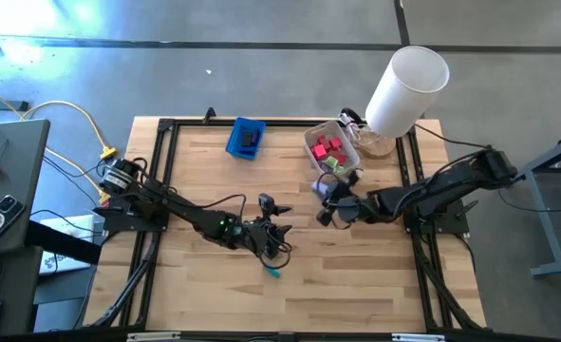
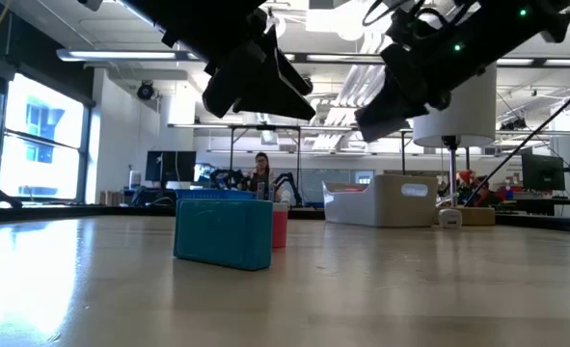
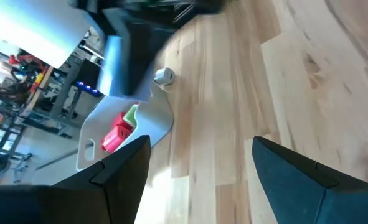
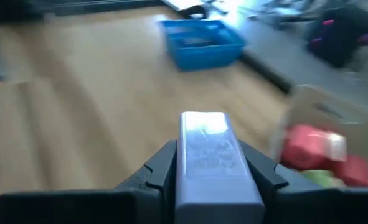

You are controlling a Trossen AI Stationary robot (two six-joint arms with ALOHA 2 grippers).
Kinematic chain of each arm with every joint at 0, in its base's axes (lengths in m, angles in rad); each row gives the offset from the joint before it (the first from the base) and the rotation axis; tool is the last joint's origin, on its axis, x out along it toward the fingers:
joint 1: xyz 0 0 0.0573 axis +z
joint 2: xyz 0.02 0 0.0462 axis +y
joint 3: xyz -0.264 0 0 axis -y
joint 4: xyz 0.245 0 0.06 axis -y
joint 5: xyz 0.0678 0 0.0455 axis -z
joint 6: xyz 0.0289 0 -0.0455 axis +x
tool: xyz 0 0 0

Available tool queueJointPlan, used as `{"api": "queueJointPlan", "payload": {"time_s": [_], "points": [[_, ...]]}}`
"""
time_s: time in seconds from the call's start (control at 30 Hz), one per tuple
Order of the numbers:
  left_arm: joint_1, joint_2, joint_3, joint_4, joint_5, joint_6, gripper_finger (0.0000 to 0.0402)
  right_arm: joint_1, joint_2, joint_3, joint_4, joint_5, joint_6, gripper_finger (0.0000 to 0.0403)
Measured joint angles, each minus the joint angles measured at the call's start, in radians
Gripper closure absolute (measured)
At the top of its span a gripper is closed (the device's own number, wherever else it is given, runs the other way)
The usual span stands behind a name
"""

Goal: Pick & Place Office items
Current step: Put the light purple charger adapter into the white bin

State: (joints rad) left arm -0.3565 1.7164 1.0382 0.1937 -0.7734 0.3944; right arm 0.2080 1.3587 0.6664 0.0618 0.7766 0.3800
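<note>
Right gripper (image 4: 202,171) near bin (image 1: 315,140), jaws clenched on pale block (image 4: 210,155). We see red and green blocks (image 1: 329,152) in bin. Left gripper (image 3: 199,168) at desk (image 1: 375,275) middle, jaws released, teal piece (image 1: 273,272) just beside. Blue tray (image 1: 246,138) well apart.

Two dark jointed robot arms reach over one pale wooden slatted tabletop (image 1: 214,294), each ending in one hand: the left hand (image 1: 276,235) at centre frame, the right hand (image 1: 329,202) right of centre. One blue rectangular plastic tray (image 1: 246,138) sits at upper centre. One translucent white rectangular bin (image 1: 320,134) sits to its right, holding several small red blocks (image 1: 329,148) and at least one green piece (image 1: 335,164); an exact count cannot be made. One small teal piece (image 1: 273,272) lies below centre. One white cylindrical lamp shade (image 1: 408,90) stands at upper right.
</note>
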Motion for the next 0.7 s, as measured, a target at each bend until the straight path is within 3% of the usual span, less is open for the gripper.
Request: {"api": "queueJointPlan", "payload": {"time_s": [0.3,0.53,0.7], "points": [[0.002,0.0,0.0,-0.016,0.004,-0.022,0.0129,-0.098,-0.056,0.001,-0.207,0.218,0.092,0.0296],[0.029,0.0,0.0,-0.015,0.08,-0.059,0.0129,-0.281,-0.02,0.0,-0.247,0.106,0.138,0.0296],[0.048,0.0,0.0,-0.015,0.142,-0.088,0.0129,-0.384,-0.008,0.0,-0.198,0.077,0.065,0.0296]]}}
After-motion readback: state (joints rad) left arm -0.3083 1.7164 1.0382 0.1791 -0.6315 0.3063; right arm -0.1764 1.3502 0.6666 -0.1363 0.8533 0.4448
